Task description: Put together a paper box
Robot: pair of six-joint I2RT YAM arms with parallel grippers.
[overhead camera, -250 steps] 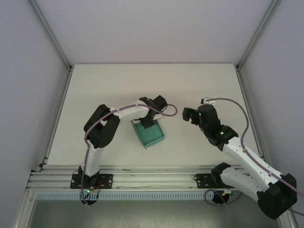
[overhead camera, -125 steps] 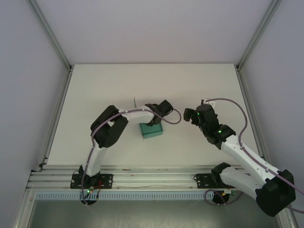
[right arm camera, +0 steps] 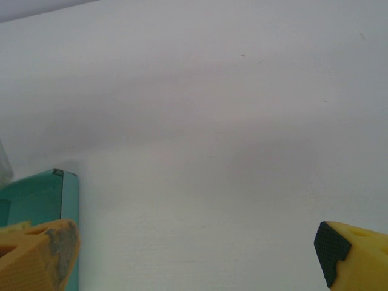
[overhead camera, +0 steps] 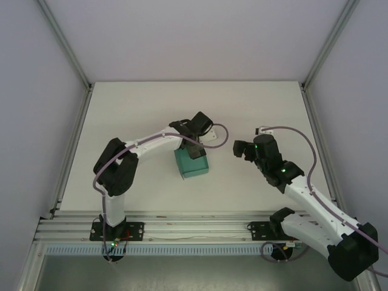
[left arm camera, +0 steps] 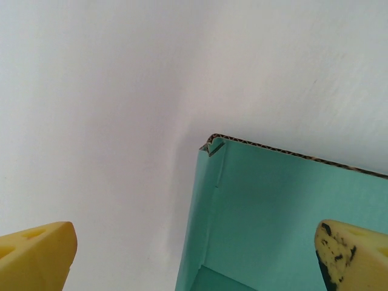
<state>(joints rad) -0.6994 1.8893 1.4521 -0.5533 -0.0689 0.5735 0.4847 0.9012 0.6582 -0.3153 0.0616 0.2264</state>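
The box (overhead camera: pixel 193 165) looks light, thin-walled and easy to crush, so I'd pinch a wall's top edge gently. The left gripper (overhead camera: pixel 193 147) and right gripper (overhead camera: pixel 240 148) both gape wide, holding nothing.

I read right gripper (right arm camera: pixel 194 257) as spread wide, table surface visible between jaws. Yellow fingertips (right arm camera: pixel 36 254) sit at lower corners. Right one carries black ribbed pad, left one scuffed grey. Teal paper box (right arm camera: pixel 33 197) at left, upright corner edge just beyond left fingertip; can't tell if touching. White table (right arm camera: pixel 212 121) stretches far, few faint marks.
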